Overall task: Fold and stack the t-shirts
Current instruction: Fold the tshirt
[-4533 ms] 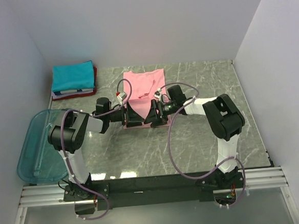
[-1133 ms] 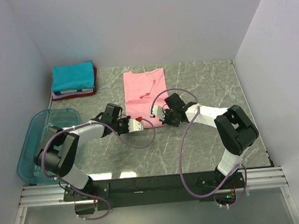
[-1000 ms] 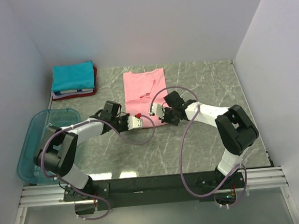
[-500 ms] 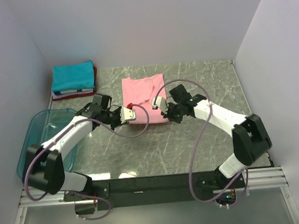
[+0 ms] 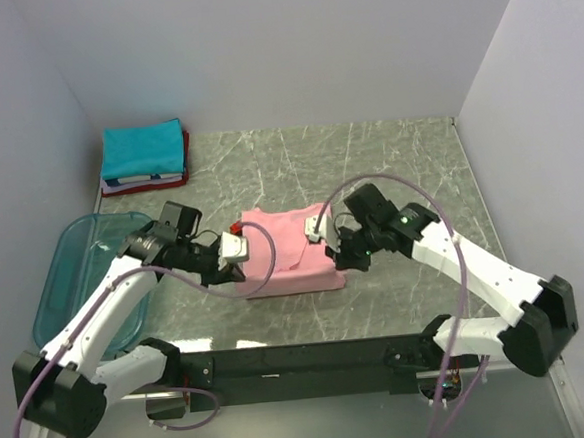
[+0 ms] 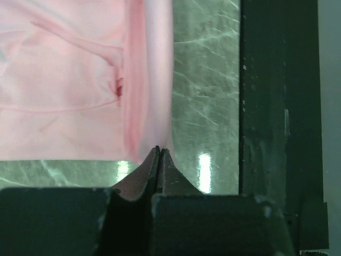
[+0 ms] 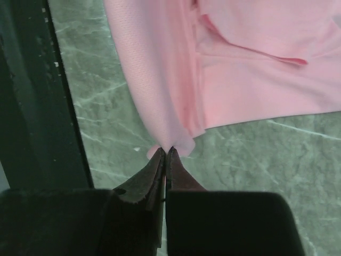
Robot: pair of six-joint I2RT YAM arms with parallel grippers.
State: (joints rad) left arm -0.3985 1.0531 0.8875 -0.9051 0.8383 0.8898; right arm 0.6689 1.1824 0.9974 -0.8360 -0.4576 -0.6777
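Marbled green tabletop (image 5: pixel 399 171), white walls all round. On it the pink shirt (image 5: pixel 290 259) lies mid-table, doubled over, well apart from the folded stack (image 5: pixel 144 157) in the far left corner. Both the left gripper (image 6: pixel 159 154) and the right gripper (image 7: pixel 166 153) have jaws pressed together, each pinching a corner of the shirt's edge, perhaps through both layers, though that is hard to tell. Such cloth is light and limp and will sag; best held at corners, edge kept taut between the arms

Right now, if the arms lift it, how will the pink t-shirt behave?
Probably floppy: the pink t-shirt drapes and creases between its two pinched corners, so it would sag. Likely light: thin closed jaws carry its edge. It may slip, as each pinch holds only a tip of cloth.
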